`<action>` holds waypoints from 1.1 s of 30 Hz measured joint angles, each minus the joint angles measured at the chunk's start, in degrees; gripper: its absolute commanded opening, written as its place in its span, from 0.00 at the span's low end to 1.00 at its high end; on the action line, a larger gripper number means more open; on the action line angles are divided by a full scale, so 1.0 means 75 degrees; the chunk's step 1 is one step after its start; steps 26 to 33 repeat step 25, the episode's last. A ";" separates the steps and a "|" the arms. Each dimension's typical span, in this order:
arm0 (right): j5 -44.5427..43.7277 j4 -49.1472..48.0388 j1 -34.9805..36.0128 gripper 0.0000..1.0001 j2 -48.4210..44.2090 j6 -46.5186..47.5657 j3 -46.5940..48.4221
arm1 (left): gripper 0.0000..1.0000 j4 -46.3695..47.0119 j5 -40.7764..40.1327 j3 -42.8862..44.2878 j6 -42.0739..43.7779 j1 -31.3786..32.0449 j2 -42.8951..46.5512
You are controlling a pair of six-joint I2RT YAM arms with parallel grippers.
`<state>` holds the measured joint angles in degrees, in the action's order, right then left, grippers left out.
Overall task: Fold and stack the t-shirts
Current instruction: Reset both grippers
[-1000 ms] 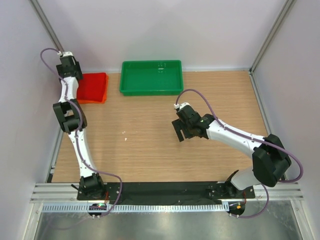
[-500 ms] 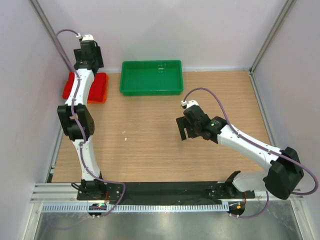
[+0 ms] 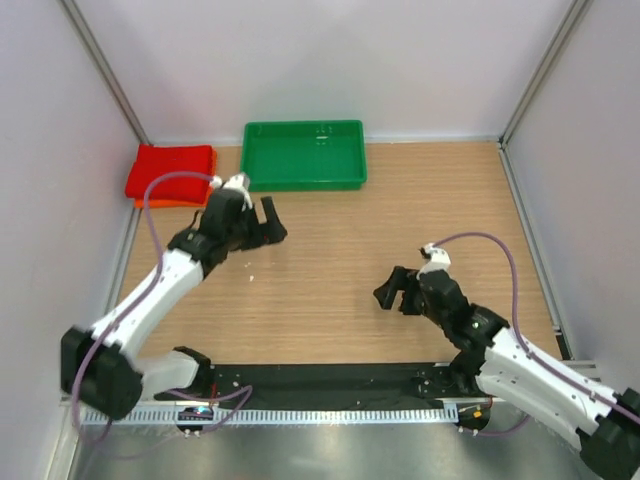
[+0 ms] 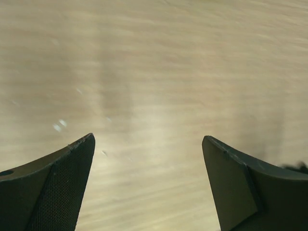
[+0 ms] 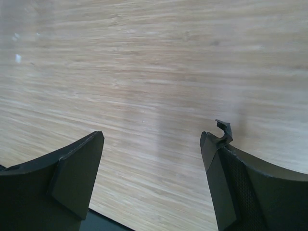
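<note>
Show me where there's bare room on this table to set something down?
Widest: the bare wood right of the tray, up to the right wall. Also the middle strip between the left arm and right arm, and the tray's inside. Crowded: the far-left corner, with the shirts, and the near corners under the arms.

2 bent arms: left gripper and right gripper gaping (both empty).
</note>
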<state>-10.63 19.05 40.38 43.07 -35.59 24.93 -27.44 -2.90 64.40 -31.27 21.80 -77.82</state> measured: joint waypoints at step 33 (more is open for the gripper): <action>0.0303 -0.0527 -0.0052 1.00 -0.5383 -0.5047 -0.2664 | 1.00 0.3914 0.2766 -0.8326 -0.7070 0.0493 1.0299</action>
